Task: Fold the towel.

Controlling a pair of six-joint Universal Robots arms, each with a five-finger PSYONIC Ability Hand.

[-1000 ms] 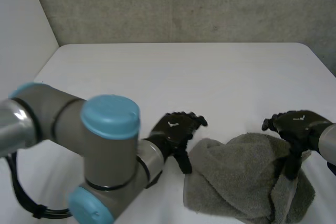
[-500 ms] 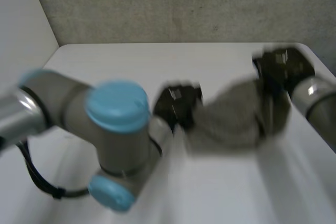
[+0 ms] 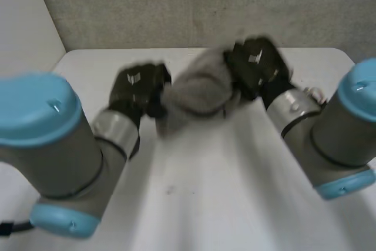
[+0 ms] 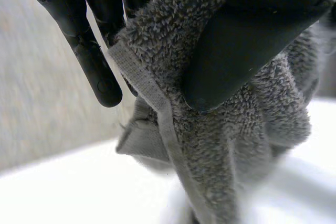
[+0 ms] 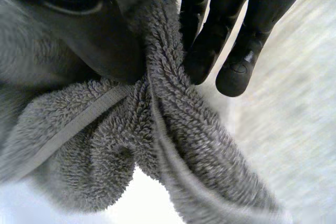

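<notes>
A grey towel [image 3: 197, 89] hangs bunched in the air over the far half of the white table [image 3: 200, 186], stretched between both hands. My left hand [image 3: 136, 89] grips its left end; in the left wrist view the thumb [image 4: 247, 40] presses the hemmed edge of the towel [image 4: 210, 129] against the fingers [image 4: 89, 51]. My right hand [image 3: 254, 63] grips the right end; in the right wrist view its thumb [image 5: 89, 30] and fingers [image 5: 210, 40] pinch a fold of the towel [image 5: 173, 108], the rest drooping below.
A grey wall [image 3: 194, 4] stands behind the table's far edge. My two arms, with their light-blue caps [image 3: 35, 107], reach forward over the table's near half.
Both hands have closed on the towel and lifted it off the near right of the table, carrying it up and toward the far edge. Both arms have swung forward.
</notes>
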